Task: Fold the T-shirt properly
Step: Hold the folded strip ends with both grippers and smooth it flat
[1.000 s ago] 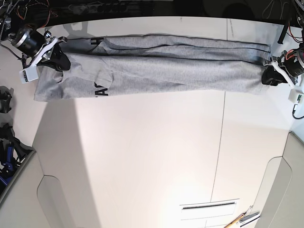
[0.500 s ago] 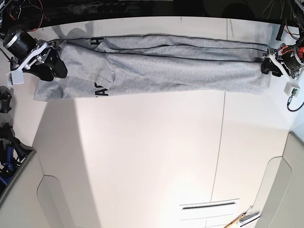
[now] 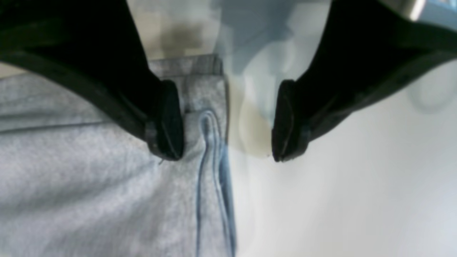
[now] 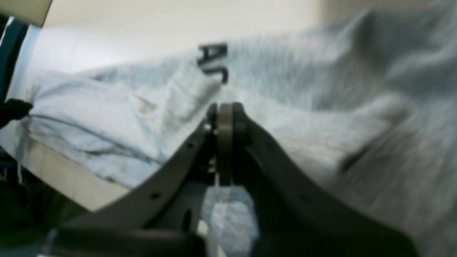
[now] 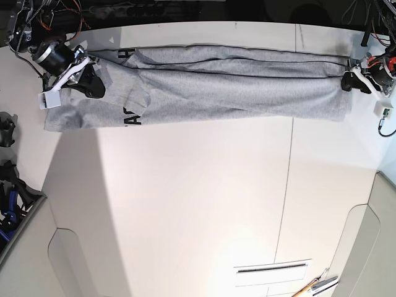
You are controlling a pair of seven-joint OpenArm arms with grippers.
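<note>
The light grey T-shirt lies in a long folded band across the far part of the table, with dark lettering near its left end. My left gripper is at the band's right end. In the left wrist view it is open, with the shirt's hem edge lying between the jaws and one fingertip over the fabric. My right gripper is over the band's left end. In the right wrist view it is shut just above the shirt near the lettering.
The white table has a seam and a slot at the front right. Hand tools lie at the front right edge. Black fixtures stand at the left edge, and cables run along the dark back edge.
The left gripper has moved toward the far edge and stands open at the shirt's right end, which now lies flat. The right gripper has moved rightward and farther over the shirt's left end.
</note>
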